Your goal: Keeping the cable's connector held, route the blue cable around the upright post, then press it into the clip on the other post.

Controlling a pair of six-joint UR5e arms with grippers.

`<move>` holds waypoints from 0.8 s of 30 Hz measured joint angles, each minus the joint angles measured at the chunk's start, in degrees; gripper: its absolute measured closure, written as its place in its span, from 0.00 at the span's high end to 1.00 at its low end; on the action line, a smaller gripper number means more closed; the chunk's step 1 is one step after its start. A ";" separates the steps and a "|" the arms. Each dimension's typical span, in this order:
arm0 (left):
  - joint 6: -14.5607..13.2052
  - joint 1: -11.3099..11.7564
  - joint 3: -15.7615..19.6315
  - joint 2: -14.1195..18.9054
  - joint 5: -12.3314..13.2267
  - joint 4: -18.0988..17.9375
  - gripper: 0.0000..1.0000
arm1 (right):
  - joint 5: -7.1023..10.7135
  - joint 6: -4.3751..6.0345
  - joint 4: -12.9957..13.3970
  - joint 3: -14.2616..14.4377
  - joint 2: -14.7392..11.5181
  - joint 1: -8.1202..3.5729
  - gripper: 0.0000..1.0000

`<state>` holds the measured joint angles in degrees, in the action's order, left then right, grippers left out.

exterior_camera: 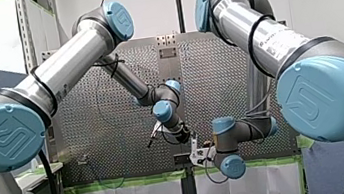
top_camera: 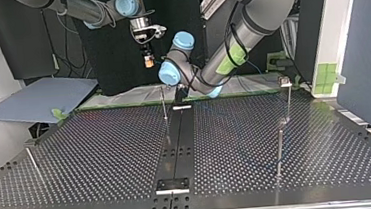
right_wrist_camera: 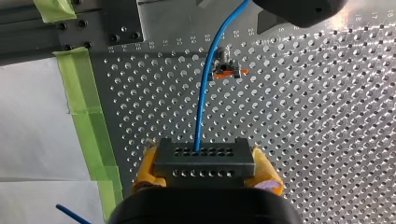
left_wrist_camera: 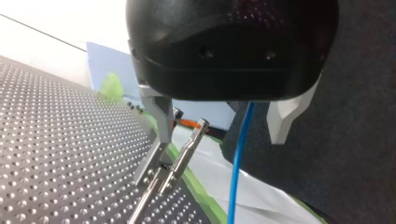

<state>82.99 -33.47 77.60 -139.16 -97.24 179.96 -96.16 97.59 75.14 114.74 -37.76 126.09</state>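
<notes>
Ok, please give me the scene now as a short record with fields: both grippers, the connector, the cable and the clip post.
connector: dark block with rows of holes, over the perforated table
right gripper: shut on the connector, yellow pads at its two ends
left gripper: open, fingers wide apart
blue cable: runs from the connector to between the left gripper's fingers
clip post: orange clip; the cable passes beside it, not pressed in
green tape: along the table's edge
</notes>
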 joint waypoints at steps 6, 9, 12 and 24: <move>1.26 -0.01 0.00 0.00 -2.96 -0.27 1.00 | 0.05 0.06 0.00 0.00 0.00 -0.01 0.00; 2.09 0.04 0.01 0.00 -4.75 -0.71 0.93 | 0.06 0.07 -0.05 0.00 0.00 -0.01 0.00; 2.45 0.08 0.01 0.01 -5.94 -1.07 0.78 | 0.07 0.07 -0.06 0.00 0.00 -0.01 0.00; 3.02 0.12 0.01 0.00 -7.87 -1.25 0.09 | 0.07 0.03 -0.15 0.01 -0.01 -0.34 0.00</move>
<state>86.01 -33.35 77.61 -139.16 -105.11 178.71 -96.09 97.63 74.99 114.75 -37.77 125.75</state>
